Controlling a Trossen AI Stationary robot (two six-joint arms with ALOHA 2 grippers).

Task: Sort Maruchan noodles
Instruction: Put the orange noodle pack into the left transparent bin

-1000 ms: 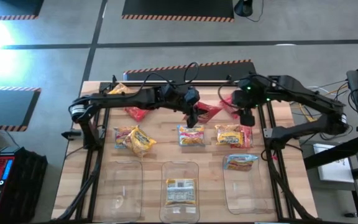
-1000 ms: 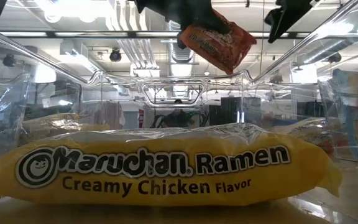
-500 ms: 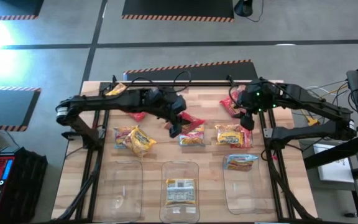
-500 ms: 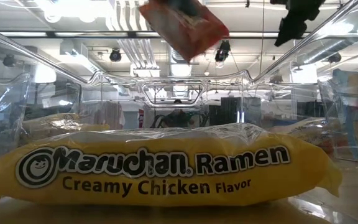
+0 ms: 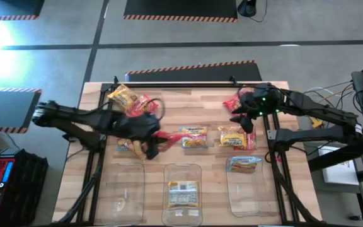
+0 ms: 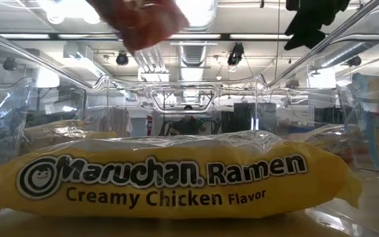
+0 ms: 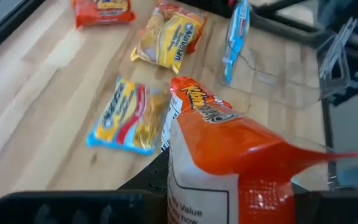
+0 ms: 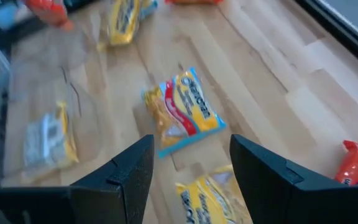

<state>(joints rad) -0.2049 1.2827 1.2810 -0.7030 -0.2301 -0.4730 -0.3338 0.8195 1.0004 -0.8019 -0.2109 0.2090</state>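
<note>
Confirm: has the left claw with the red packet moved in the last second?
Yes. The left claw, gripping the red packet, swung from table centre toward the empty left bin.

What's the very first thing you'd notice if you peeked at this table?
The left gripper carries a red noodle packet above the left side of the table, near the clear bins. Right in front of the low camera lies a big yellow packet reading Creamy Chicken Flavor, inside the middle bin. The right gripper hangs with open jaws over the far right, beside another red packet.
</note>
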